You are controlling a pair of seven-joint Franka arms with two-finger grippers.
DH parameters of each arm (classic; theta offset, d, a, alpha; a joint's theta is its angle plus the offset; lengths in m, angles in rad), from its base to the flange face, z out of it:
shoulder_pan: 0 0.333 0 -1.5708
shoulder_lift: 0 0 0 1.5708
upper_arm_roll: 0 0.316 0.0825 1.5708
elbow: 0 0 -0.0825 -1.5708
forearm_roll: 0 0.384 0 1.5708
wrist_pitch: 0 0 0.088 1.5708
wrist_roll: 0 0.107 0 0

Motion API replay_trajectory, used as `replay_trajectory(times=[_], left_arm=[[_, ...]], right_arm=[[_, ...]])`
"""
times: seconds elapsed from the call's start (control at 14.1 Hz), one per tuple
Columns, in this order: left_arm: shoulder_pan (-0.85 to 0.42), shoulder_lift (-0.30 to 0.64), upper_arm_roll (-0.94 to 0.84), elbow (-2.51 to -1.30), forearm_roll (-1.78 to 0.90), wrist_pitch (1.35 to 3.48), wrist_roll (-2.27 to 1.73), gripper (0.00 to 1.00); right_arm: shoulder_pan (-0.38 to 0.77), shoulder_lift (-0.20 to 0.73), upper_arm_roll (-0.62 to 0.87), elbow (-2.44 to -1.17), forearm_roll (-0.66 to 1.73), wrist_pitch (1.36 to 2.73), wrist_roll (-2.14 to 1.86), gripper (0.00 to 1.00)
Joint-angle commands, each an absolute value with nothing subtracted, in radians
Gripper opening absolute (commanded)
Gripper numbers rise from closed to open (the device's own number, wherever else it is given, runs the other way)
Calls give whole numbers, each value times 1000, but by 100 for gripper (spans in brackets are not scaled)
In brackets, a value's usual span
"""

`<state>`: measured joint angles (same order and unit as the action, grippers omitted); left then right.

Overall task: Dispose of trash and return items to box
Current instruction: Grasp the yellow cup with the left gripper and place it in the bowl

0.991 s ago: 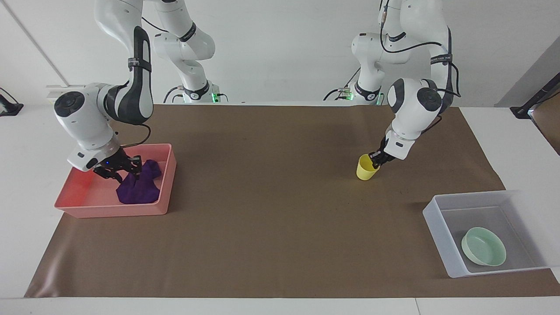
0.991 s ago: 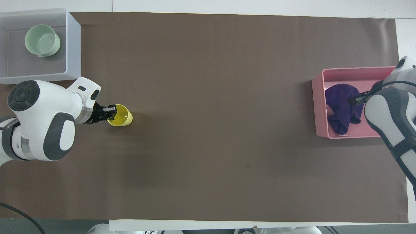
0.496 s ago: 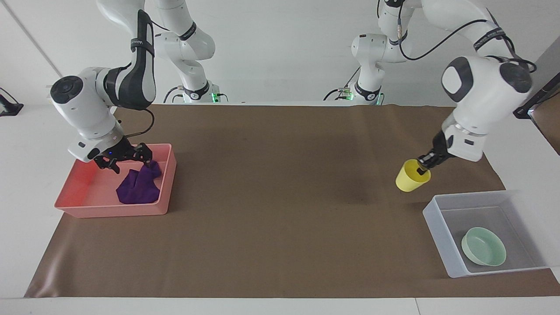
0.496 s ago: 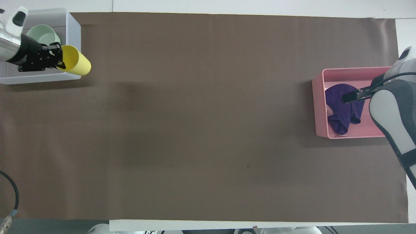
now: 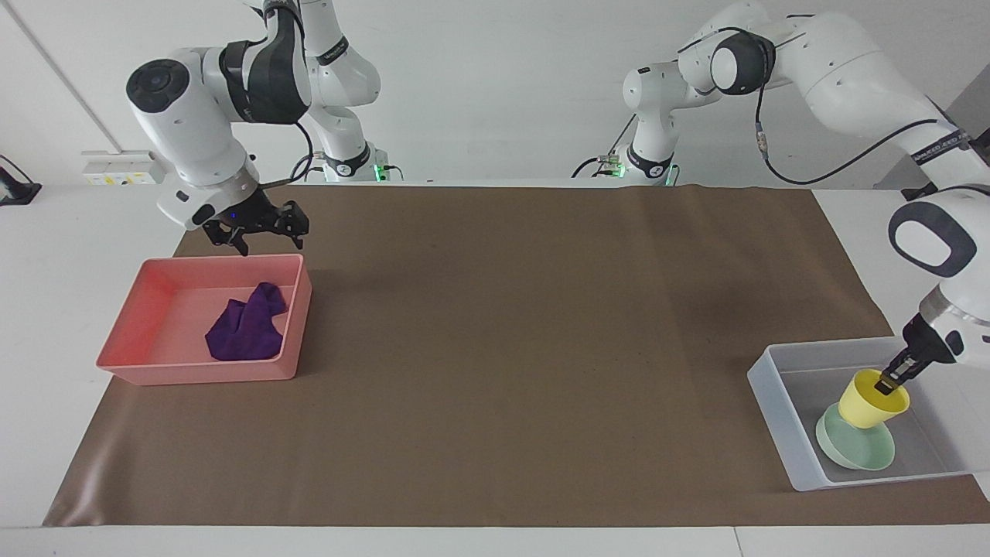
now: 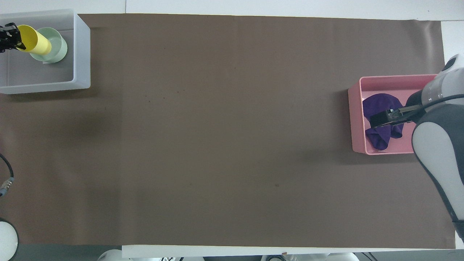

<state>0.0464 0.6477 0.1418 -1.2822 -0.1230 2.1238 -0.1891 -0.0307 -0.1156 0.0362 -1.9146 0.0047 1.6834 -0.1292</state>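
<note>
My left gripper [image 5: 888,381] is shut on the rim of the yellow cup [image 5: 870,402] and holds it tilted inside the translucent box [image 5: 773,402], right over the mint-green bowl [image 5: 855,450]. I cannot tell whether the cup touches the bowl. In the overhead view the cup [image 6: 34,40] covers part of the bowl [image 6: 58,45] in the box [image 6: 81,54]. The purple rag [image 5: 244,329] lies in the pink tray [image 5: 170,371]. My right gripper [image 5: 259,232] is open and empty, raised above the tray.
A brown mat [image 5: 495,348] covers the table. The pink tray stands at the right arm's end and the box at the left arm's end, farther from the robots. White table surface borders the mat.
My left gripper carried the yellow cup from the mat up and over into the box, above the bowl. My right gripper let go of the rag and rose out of the pink tray.
</note>
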Motion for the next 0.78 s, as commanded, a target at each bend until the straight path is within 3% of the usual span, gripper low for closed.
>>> replay_trajectory(times=[0.0, 0.14, 0.28, 0.42, 0.71], left_arm=[[48, 657, 135, -1316, -136, 2187, -132, 1], [41, 653, 137, -1324, -138, 2181, -107, 99], [29, 641, 141, -1321, -130, 2163, -107, 100], [20, 557, 144, -1365, -123, 2110, -89, 100], [-33, 209, 143, -1714, -97, 2041, -77, 100]], right_arm=[[-44, -114, 48, -1777, 14, 1527, -117, 100], [-45, -109, 48, -1697, 14, 1435, -118, 100], [-44, -115, 48, -1663, 15, 1381, -115, 100], [-44, -118, 49, -1617, 15, 1324, -115, 100], [-45, -124, 48, -1626, 14, 1322, -115, 100]])
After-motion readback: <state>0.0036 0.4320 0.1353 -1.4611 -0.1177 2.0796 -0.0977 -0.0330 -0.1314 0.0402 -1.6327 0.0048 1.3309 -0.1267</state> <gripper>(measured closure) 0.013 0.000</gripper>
